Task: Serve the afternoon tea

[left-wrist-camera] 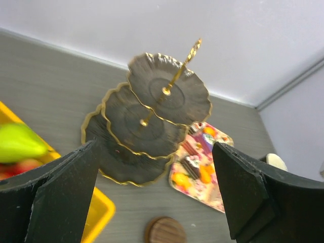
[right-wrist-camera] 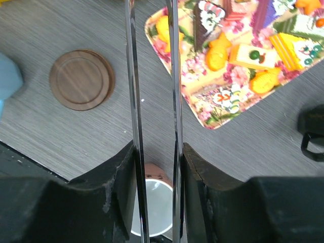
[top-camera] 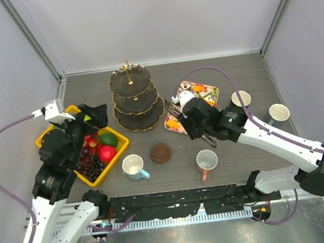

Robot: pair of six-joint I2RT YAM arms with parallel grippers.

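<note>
The dark three-tier stand [top-camera: 136, 98] [left-wrist-camera: 152, 121] with a gold handle stands at the back of the table with bare tiers. To its right lies a floral tray [top-camera: 205, 88] [right-wrist-camera: 223, 106] with orange pastries [right-wrist-camera: 220, 50] and cake slices [right-wrist-camera: 207, 20]. My right gripper [top-camera: 200, 126] [right-wrist-camera: 154, 152] is opening around metal tongs [right-wrist-camera: 132, 76], whose blades reach toward the tray's near-left edge; their tips are out of the wrist view. My left gripper [top-camera: 89, 120] [left-wrist-camera: 154, 152] hangs open over the yellow crate, facing the stand, and holds nothing.
A yellow crate [top-camera: 118, 146] of fruit sits at the left. A white mug [top-camera: 133, 166], a wooden coaster [top-camera: 160, 153] [right-wrist-camera: 81, 78] and a pinkish mug [top-camera: 207, 162] [right-wrist-camera: 154, 202] stand in front. Two pale mugs [top-camera: 241, 98] [top-camera: 278, 113] stand at the right.
</note>
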